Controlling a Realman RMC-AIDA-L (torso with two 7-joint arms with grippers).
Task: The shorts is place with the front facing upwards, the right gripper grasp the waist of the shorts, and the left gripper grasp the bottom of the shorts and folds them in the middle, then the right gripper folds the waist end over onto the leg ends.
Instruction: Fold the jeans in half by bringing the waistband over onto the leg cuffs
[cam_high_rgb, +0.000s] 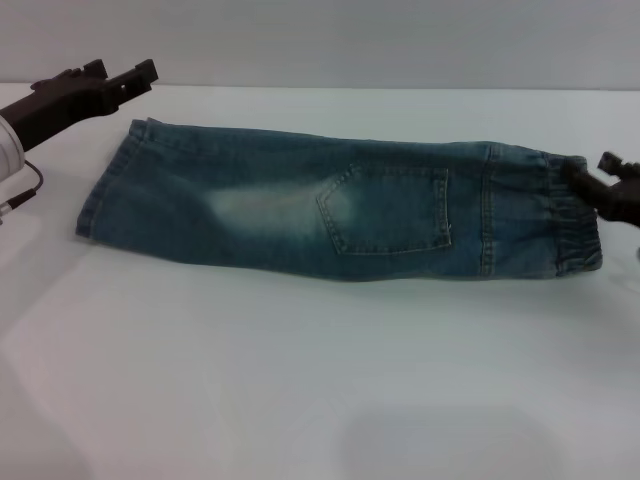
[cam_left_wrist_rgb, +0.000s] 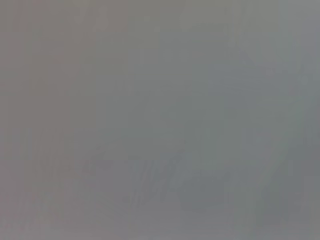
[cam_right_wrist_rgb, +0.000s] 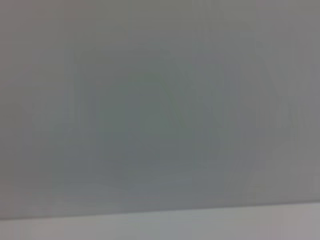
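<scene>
The shorts (cam_high_rgb: 300, 200) lie flat across the table in the head view, folded lengthwise into a long strip with one pocket facing up. The leg ends (cam_high_rgb: 108, 185) point left and the gathered waist (cam_high_rgb: 562, 215) points right. My left gripper (cam_high_rgb: 122, 72) hovers open just beyond the far corner of the leg hems, holding nothing. At the far right edge my right gripper (cam_high_rgb: 595, 172) hovers above the far corner of the waist. Both wrist views show only a plain grey blur.
The white table (cam_high_rgb: 300, 380) stretches wide in front of the shorts. A grey wall runs along the far edge behind them. A black cable hangs by my left arm at the left edge.
</scene>
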